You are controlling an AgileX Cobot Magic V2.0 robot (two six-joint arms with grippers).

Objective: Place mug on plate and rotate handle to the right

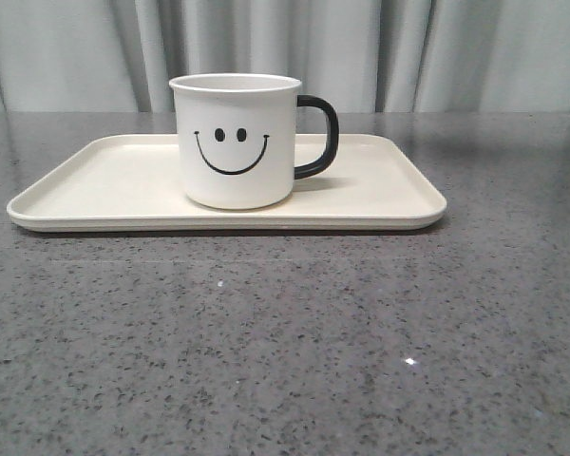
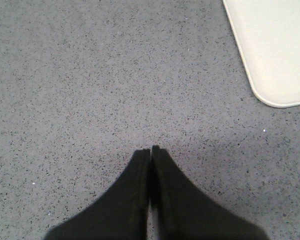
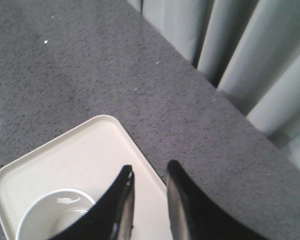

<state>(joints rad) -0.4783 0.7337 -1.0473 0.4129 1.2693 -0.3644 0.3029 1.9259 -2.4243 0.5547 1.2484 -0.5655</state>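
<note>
The white mug (image 1: 236, 142) with a black smiley face stands upright on the cream plate (image 1: 95, 185), its black handle (image 1: 321, 136) pointing right. Neither gripper shows in the front view. In the right wrist view my right gripper (image 3: 149, 170) is open and empty above the plate (image 3: 85, 155), with the mug's rim (image 3: 40, 210) beside one finger; the handle is hidden there. In the left wrist view my left gripper (image 2: 151, 149) is shut and empty over the bare table, a corner of the plate (image 2: 275, 50) off to one side.
The grey speckled table (image 1: 285, 342) runs from the plate to the front edge. Grey curtains (image 1: 380, 47) hang behind the table and also show in the right wrist view (image 3: 250, 55).
</note>
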